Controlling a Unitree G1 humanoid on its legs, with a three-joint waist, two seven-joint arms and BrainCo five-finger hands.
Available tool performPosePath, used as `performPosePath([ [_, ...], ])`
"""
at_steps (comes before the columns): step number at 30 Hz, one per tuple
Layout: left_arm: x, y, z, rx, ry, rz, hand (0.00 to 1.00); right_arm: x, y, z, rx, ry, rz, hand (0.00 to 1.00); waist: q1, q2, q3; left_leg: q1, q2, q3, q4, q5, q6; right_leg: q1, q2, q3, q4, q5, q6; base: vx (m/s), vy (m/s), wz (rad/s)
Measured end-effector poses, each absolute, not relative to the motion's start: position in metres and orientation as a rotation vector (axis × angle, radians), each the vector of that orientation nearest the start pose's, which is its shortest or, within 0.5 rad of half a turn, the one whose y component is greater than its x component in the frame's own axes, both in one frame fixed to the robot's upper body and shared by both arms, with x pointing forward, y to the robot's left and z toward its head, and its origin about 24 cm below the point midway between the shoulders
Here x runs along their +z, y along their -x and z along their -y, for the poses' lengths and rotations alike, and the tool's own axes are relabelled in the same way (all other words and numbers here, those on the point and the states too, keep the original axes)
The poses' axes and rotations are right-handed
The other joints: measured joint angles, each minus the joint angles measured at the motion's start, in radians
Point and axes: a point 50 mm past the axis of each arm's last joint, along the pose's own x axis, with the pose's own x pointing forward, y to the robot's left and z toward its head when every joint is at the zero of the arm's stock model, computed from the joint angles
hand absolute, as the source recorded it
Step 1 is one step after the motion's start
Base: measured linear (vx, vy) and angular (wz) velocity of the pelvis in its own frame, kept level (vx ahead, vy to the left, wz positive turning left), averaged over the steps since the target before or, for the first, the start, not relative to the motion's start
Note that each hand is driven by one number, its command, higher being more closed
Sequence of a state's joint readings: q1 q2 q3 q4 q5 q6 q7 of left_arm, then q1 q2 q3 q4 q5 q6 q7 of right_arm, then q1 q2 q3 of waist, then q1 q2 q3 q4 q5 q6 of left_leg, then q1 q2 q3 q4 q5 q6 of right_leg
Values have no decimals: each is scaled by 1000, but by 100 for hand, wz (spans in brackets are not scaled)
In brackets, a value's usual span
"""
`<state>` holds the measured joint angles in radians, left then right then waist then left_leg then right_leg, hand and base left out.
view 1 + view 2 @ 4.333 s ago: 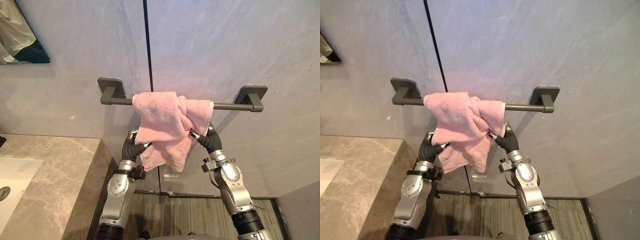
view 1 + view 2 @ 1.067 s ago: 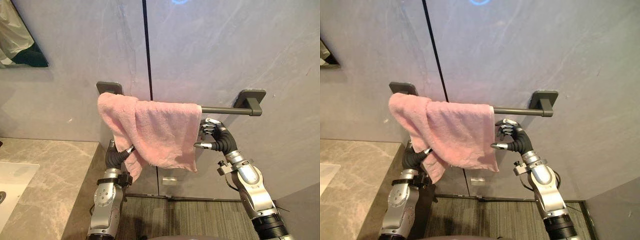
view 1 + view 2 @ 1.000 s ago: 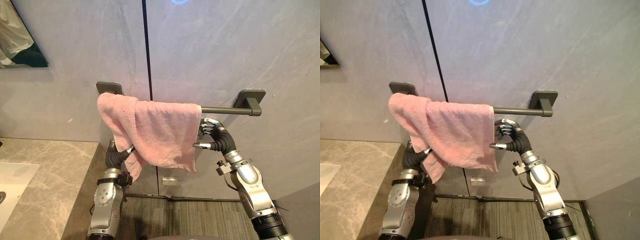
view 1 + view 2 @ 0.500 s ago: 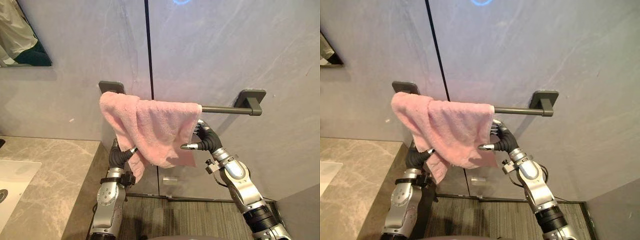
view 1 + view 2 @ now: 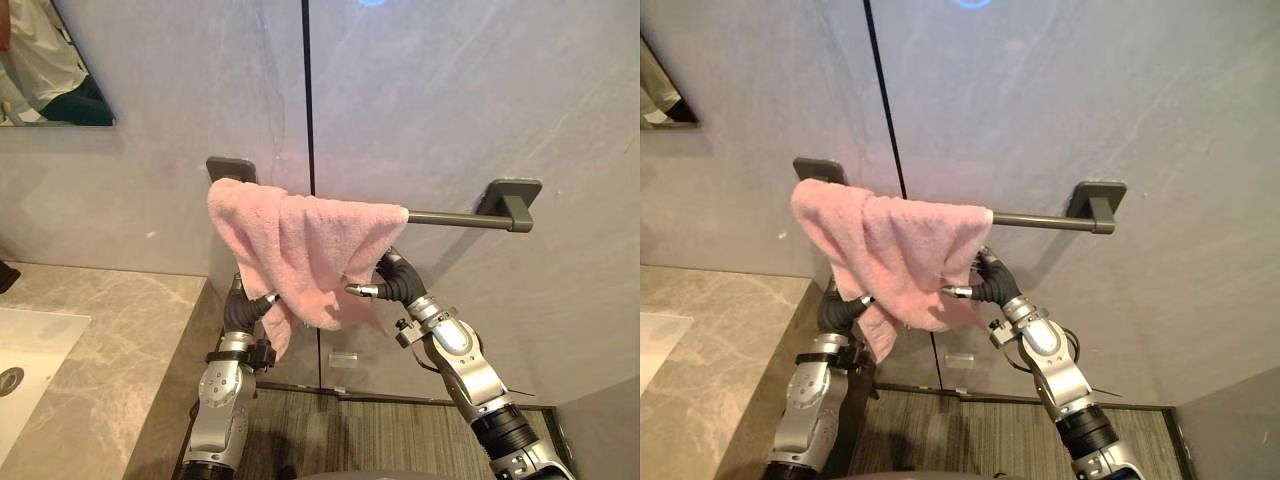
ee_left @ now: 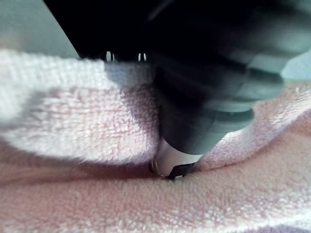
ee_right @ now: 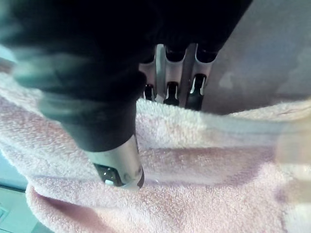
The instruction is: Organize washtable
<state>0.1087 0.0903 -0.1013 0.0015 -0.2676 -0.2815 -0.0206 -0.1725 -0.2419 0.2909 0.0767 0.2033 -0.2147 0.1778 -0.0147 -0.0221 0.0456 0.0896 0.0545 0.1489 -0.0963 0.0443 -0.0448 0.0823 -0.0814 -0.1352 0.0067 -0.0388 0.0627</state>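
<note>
Both hands raised to a pink towel on a wall-mounted bar, the left grasping the cloth, the right closing on it.

The right hand (image 5: 392, 282) reaches up from the lower right, wrist bent toward the wall. Its wrist view shows what the head views cannot: its fingers (image 7: 171, 92) are behind the cloth's edge and its thumb is pressed on the front, closing on the pink towel (image 5: 300, 250). The left hand (image 5: 247, 308) rises straight up from below, tucked under the towel's lower left corner. Its wrist view shows the thumb sunk into the pile and the fingers mostly behind a fold, so it is gripping. The towel hangs bunched over the left half of the dark towel bar (image 5: 455, 217). A marble desk (image 5: 100, 330) lies at lower left.
</note>
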Motion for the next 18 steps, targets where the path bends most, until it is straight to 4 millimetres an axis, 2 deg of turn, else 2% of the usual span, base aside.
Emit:
performPosePath([
  [9,35,-228,-151,-68,174,129,100,79,-276,98,522,56,242,100,7,-8,-4,-6,14,-3,0,4,-6,-4,13,-1,-2,3,-5,-4,-2,0],
  [18,35,-229,-155,-51,176,133,100,80,-277,98,508,50,248,100,7,-8,-4,-1,11,-2,-4,4,-6,0,11,-2,-1,3,-5,0,0,0],
])
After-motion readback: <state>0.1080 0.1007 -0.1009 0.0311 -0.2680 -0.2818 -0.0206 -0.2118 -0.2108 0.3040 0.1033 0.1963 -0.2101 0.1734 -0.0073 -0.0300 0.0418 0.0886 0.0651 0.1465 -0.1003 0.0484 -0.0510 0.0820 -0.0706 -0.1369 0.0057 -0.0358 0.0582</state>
